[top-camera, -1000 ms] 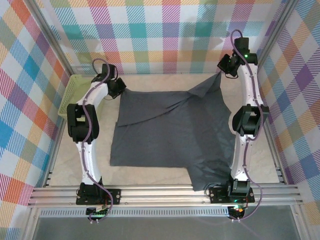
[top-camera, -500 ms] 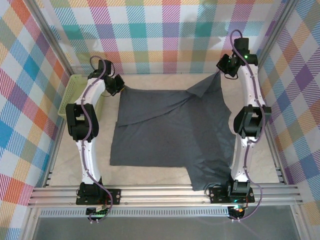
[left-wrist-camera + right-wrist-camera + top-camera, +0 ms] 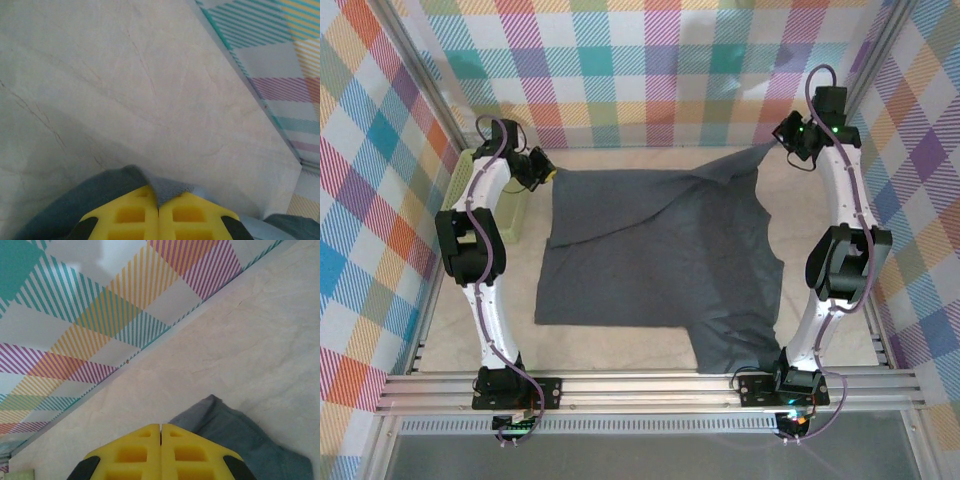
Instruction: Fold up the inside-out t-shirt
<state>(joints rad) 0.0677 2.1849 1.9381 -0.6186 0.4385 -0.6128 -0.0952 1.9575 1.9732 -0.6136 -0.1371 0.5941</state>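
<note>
Left pincer [image 3: 159, 200] and right pincer [image 3: 160, 432] each pinched tight on a far t-shirt [image 3: 660, 250] corner, guessing to spread it flat.

Pale marbled table [image 3: 610, 348], dark grey t-shirt [image 3: 660, 250] spread across it — lime-green basket [image 3: 512, 215] at its left edge.

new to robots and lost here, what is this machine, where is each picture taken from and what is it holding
Two robot arms are bolted at the near edge of a table. The wide picture looks down from above and behind them; the other two come from cameras on the wrists, showing yellow fingers. A dark grey t-shirt lies spread on the table, a lime-green basket at its left. The left gripper and the right gripper each pinch a far corner of the t-shirt.
</note>
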